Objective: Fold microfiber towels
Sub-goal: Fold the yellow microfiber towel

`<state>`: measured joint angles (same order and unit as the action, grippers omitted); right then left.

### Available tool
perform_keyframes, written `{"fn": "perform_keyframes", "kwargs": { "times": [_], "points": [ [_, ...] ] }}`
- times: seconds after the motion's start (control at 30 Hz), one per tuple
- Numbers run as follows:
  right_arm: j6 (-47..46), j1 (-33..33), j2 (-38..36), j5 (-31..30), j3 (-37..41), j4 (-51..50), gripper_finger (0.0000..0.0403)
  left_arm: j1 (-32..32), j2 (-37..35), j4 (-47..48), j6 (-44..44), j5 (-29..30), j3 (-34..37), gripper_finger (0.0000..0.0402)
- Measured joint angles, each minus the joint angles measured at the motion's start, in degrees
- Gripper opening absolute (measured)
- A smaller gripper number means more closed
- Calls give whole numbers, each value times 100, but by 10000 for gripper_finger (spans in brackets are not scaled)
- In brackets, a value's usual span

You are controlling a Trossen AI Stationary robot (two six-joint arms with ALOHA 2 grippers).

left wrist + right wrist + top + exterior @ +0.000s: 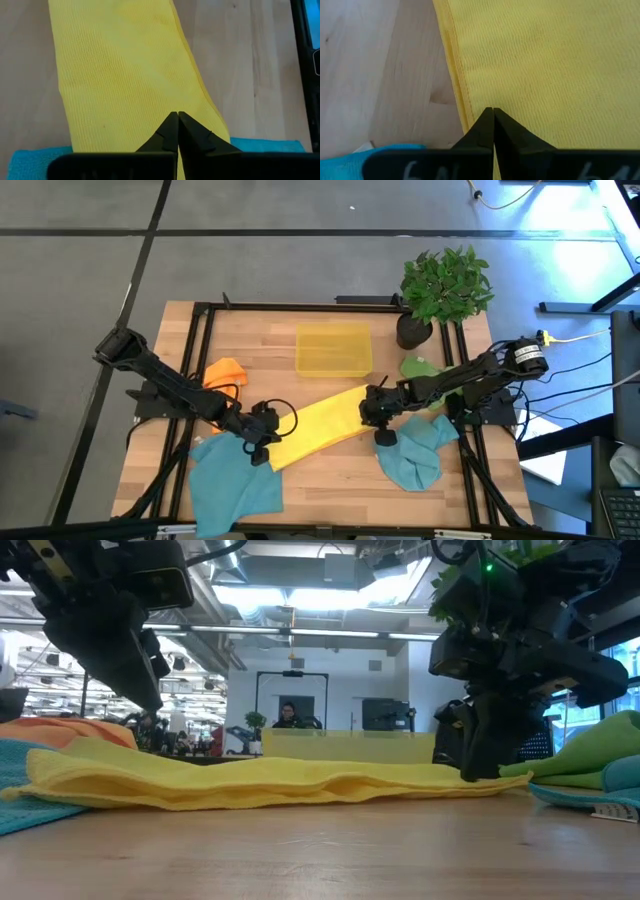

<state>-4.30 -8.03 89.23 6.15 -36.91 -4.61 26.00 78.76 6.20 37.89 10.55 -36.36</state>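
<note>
The yellow towel [315,425] lies as a long folded strip slanting across the table's middle, its near-left end resting on a teal towel [230,485]. My left gripper [260,452] is shut at that near-left end. My right gripper [372,412] is shut at the strip's far-right end, beside a second teal towel [415,450]. An orange towel [225,372] lies under my left arm, and a green towel [420,367] lies by the plant pot. My left gripper comes slanting down from the table's left, and its shut fingertips [170,125] hang a little above the strip's near-left end [150,107]. The towel lies flat. My right gripper slants down from the table's right onto the strip's far-right end [520,95], close to its layered long edge [457,95]. The fingertips [485,122] meet on the cloth. In the low view they reach down to the towel [480,775], which rests on the table.
A translucent yellow bin [333,348] stands at the table's far middle and a potted plant [445,285] at the far right corner. Bare wood [330,490] shows near the front edge between the two teal towels.
</note>
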Motion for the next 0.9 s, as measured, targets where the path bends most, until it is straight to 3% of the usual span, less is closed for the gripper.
{"fn": "perform_keyframes", "kwargs": {
  "times": [0.17,0.5,0.9],
  "points": [
    [-4,0,0,0,-1,-1,3,0,76,-17,55,-25,-4,0],
    [-149,10,0,-107,0,-317,2,0,779,-59,516,-621,-3,0],
    [-264,607,223,-136,-28,-328,1,-108,1291,-67,527,-1123,-358,0]
  ]
}}
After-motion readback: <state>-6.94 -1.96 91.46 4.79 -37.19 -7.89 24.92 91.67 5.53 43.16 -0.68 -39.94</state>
